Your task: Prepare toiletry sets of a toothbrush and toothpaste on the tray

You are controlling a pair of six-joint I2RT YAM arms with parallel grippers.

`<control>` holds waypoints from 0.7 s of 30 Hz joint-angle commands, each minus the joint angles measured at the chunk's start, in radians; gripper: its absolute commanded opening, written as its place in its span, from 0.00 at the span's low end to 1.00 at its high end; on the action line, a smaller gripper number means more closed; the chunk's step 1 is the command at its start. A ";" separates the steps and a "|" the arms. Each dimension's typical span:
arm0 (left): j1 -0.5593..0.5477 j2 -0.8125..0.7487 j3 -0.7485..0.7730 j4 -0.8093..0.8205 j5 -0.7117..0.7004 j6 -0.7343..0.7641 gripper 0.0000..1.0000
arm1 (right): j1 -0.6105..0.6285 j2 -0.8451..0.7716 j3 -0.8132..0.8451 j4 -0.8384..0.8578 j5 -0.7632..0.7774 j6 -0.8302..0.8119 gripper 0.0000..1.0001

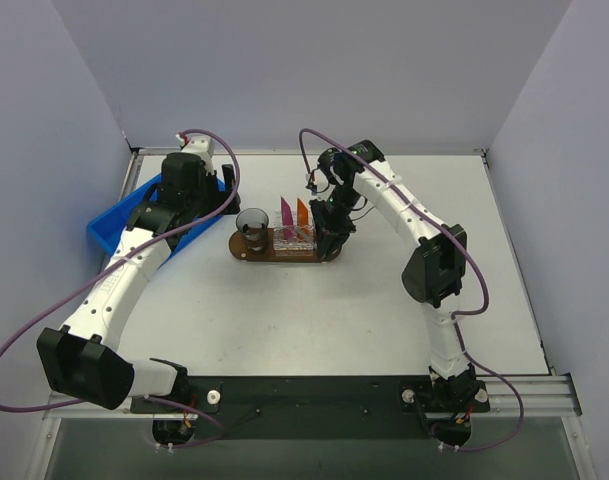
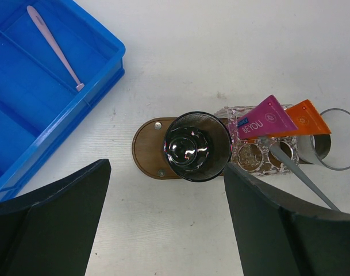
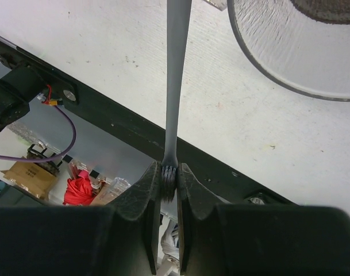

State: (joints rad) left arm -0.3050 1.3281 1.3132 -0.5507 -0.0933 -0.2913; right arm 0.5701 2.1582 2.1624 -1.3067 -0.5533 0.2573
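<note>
On the white table, boxed by pale grey walls on three sides: right gripper pinched tight on the end of a grey toothbrush.

Tray sits mid-table, with a dark glass cup at its left end and a clear holder beside it. The orange toothpaste stands in that holder next to a magenta tube. Left gripper hangs above the cup, fingers spread wide, holding nothing. Blue bin lies at the table's left, a pink toothbrush inside. Black rail runs along the near edge. Tabletop shows faint scuffs and specks.
</note>
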 commanded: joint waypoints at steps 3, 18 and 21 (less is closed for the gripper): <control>0.009 0.005 0.032 0.014 -0.008 0.011 0.91 | -0.004 0.035 0.062 -0.172 -0.019 0.003 0.02; 0.015 0.010 0.037 0.011 -0.006 0.006 0.91 | -0.012 0.049 0.093 -0.169 -0.019 0.007 0.26; 0.015 0.010 0.037 0.011 -0.005 0.004 0.91 | -0.016 0.045 0.096 -0.163 -0.016 0.010 0.31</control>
State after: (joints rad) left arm -0.2977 1.3388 1.3132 -0.5507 -0.0937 -0.2916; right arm 0.5625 2.2169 2.2242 -1.3075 -0.5591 0.2619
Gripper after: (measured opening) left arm 0.906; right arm 0.288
